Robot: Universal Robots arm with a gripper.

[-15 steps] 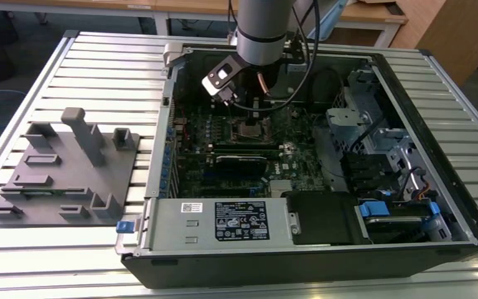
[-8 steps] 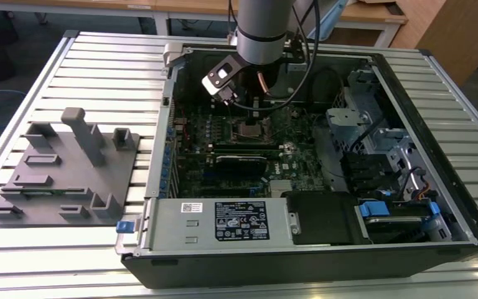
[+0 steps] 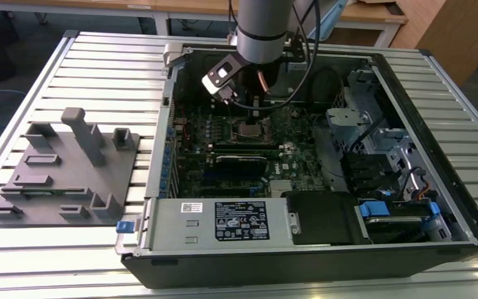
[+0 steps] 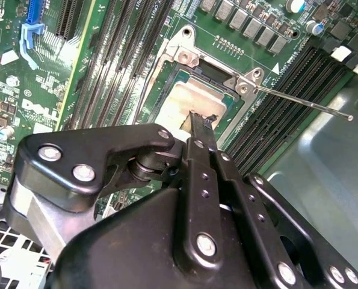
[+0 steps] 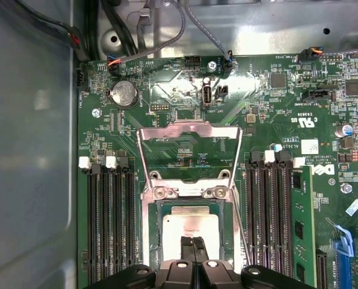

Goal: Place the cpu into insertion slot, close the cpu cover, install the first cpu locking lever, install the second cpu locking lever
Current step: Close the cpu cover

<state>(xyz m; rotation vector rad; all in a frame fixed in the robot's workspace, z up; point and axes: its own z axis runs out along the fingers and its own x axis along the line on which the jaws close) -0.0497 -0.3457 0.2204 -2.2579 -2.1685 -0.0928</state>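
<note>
The cpu lies flat in the insertion slot, its dull silver top showing in both wrist views. The cpu cover stands swung open behind the slot on its hinge. A thin wire locking lever sticks out unlatched from the slot's corner. My gripper hovers just over the cpu's near edge, its two black fingers pressed together and holding nothing. In the exterior view the gripper hangs inside the open computer case above the slot.
Long black memory slots flank the insertion slot on both sides. The case walls, a drive cage, cables and the power supply ring the board. A grey fixture sits on the slatted table at the exterior view's left.
</note>
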